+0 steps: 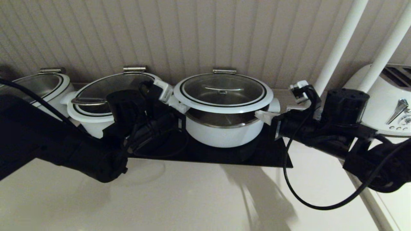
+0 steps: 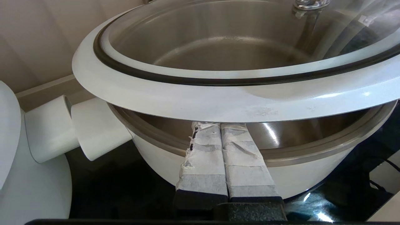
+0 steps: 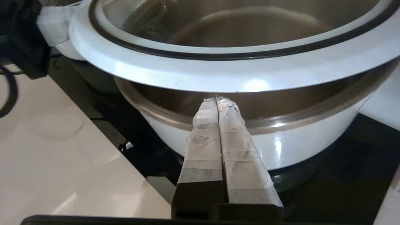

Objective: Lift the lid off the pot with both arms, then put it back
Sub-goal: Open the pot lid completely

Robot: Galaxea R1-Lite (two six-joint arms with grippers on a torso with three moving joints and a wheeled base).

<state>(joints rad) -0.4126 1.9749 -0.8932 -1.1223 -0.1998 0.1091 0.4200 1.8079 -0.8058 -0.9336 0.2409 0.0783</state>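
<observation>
The white pot (image 1: 223, 133) stands on a black mat (image 1: 205, 154). Its glass lid (image 1: 223, 93) with a white rim hangs a little above the pot, with the steel inside showing in the gap. My left gripper (image 1: 175, 102) is shut, its taped fingers under the lid's left rim (image 2: 225, 106); the tips (image 2: 220, 125) touch the rim's underside. My right gripper (image 1: 261, 116) is shut too, its taped fingers under the right rim (image 3: 237, 75), tips (image 3: 218, 100) against it. Neither clamps the lid; it rests on both. The pot also shows in both wrist views (image 2: 156, 156) (image 3: 290, 143).
A second white pot with a glass lid (image 1: 96, 106) stands close on the left, its handle (image 2: 97, 125) next to my left arm. A third pot (image 1: 45, 85) is at the far left. A white toaster (image 1: 391, 102) and two white poles (image 1: 340, 41) stand on the right. The wall is right behind.
</observation>
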